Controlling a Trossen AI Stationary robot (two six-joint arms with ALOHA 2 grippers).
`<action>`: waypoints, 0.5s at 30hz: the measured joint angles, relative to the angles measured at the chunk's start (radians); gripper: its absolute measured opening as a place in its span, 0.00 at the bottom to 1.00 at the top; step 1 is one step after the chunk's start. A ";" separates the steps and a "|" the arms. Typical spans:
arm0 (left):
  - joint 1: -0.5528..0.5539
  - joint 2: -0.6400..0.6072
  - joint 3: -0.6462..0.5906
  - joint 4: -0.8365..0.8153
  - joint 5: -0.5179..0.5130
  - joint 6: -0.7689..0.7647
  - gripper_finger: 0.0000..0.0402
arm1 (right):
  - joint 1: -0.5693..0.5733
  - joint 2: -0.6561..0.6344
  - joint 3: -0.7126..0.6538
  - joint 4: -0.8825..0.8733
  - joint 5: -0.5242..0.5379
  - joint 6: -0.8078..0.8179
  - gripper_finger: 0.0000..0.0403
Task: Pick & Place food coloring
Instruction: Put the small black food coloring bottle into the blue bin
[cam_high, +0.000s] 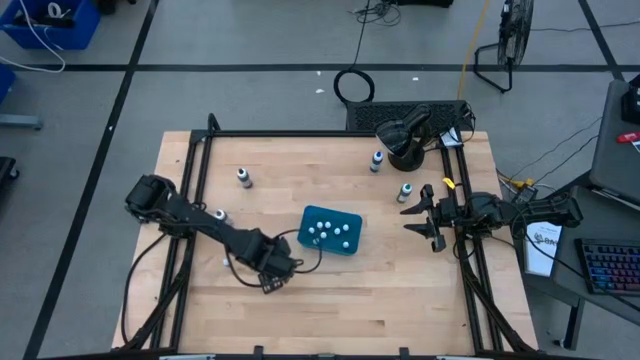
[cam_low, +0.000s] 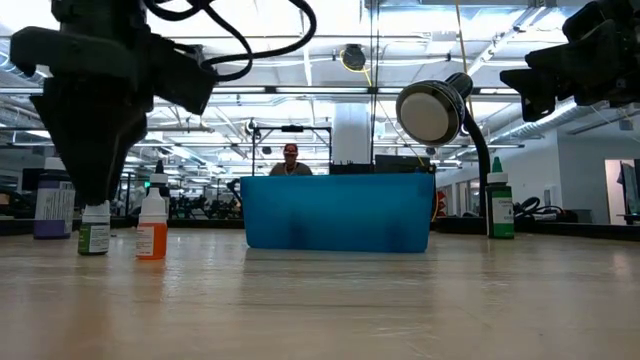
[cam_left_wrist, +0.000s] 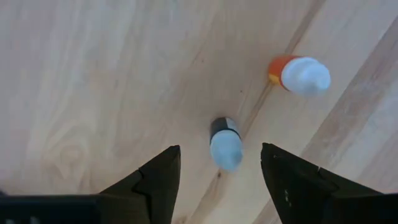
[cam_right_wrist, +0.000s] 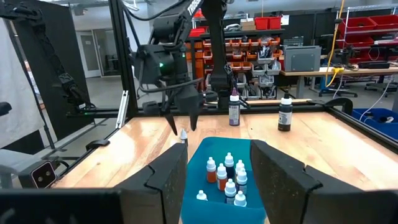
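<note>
To the left of the teal tray, the left gripper (cam_left_wrist: 219, 168) hangs released over a dark bottle (cam_left_wrist: 225, 142); closing off-centre could topple it into the orange bottle (cam_left_wrist: 298, 74). The right gripper (cam_right_wrist: 217, 174) waits released.

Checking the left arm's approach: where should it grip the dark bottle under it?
Around the body just below the white cap, from straight above. The dark bottle stands upright between the open left gripper fingers, with the orange bottle standing apart.

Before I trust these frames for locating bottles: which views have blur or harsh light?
Left wrist view: the dark bottle between the open left gripper looks soft, its cap blurred. Low view: bright ceiling lights behind leave the arms as silhouettes. Right wrist view: bottles in the teal tray are sharp.
</note>
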 joint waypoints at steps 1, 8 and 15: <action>0.000 0.000 -0.009 0.017 0.000 0.000 0.55 | 0.000 0.000 0.000 0.000 0.000 0.000 0.41; 0.000 0.000 -0.081 0.120 0.000 -0.005 0.50 | 0.000 0.000 0.000 0.000 0.000 0.000 0.41; 0.000 0.000 -0.155 0.230 0.002 -0.015 0.48 | 0.000 0.000 0.000 0.000 0.000 0.000 0.41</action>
